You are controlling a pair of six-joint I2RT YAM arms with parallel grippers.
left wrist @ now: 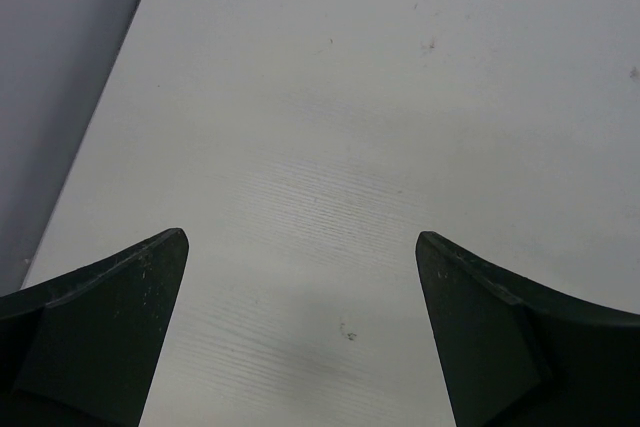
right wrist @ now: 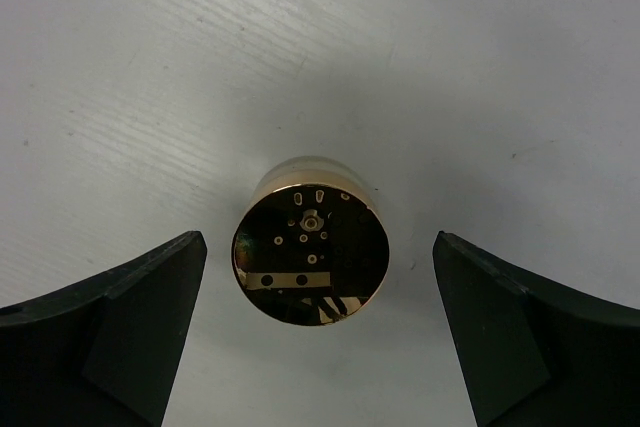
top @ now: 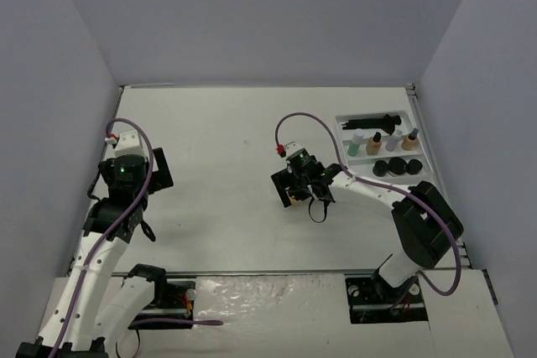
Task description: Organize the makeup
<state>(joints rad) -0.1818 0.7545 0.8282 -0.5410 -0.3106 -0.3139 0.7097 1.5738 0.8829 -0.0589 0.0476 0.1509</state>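
Note:
A tan jar (right wrist: pixel 312 269) with a mirror-like gold lid stands upright on the white table, seen as a tan spot (top: pixel 293 198) in the top view. My right gripper (right wrist: pixel 318 237) hangs directly over it, open, a finger on either side with a gap to the jar. The rest of the makeup lies in the white tray (top: pixel 342 120): black brushes (top: pixel 373 121), a green bottle (top: pixel 358 142), two tan bottles (top: pixel 375 142), a clear-grey bottle (top: pixel 393 140) and three black jars (top: pixel 397 166). My left gripper (left wrist: pixel 301 235) is open over bare table at the left (top: pixel 156 170).
Grey walls close in the table on the left, right and far sides. The tray sits close to the right wall. A purple cable (top: pixel 289 119) loops above my right wrist.

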